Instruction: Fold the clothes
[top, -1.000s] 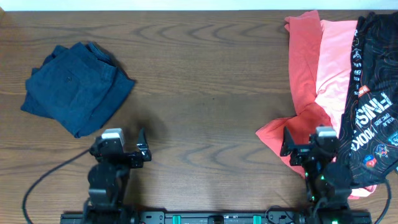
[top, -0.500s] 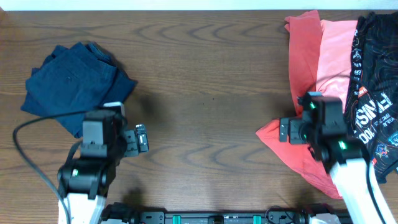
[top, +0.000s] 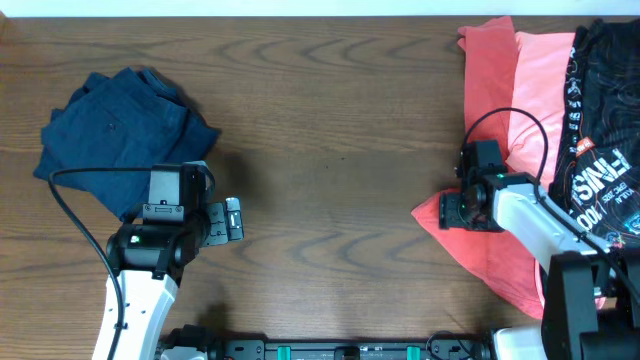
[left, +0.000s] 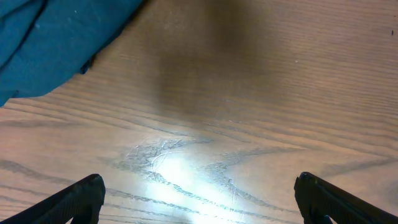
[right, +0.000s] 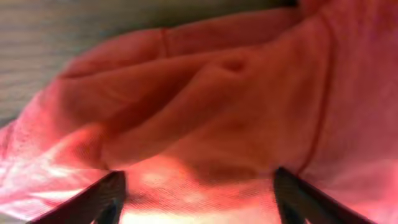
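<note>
A folded dark blue garment (top: 120, 135) lies at the table's left; its edge shows in the left wrist view (left: 50, 37). A red-orange garment (top: 490, 110) lies spread at the right, with a lighter coral one (top: 540, 90) and a black printed shirt (top: 605, 160) partly over it. My left gripper (top: 232, 220) is open and empty over bare wood (left: 199, 199), just right of the blue garment. My right gripper (top: 452, 210) is open, low over the red-orange garment's lower left corner, with its cloth between the fingers (right: 199, 193).
The wooden table (top: 330, 140) stretches between the two piles. A black cable (top: 80, 200) trails from the left arm over the blue garment. Another cable (top: 500, 125) loops over the red garment. The table's front edge carries the arm mounts.
The left gripper has stayed beside the blue garment. The right gripper has moved left and down onto the red-orange garment's corner.
</note>
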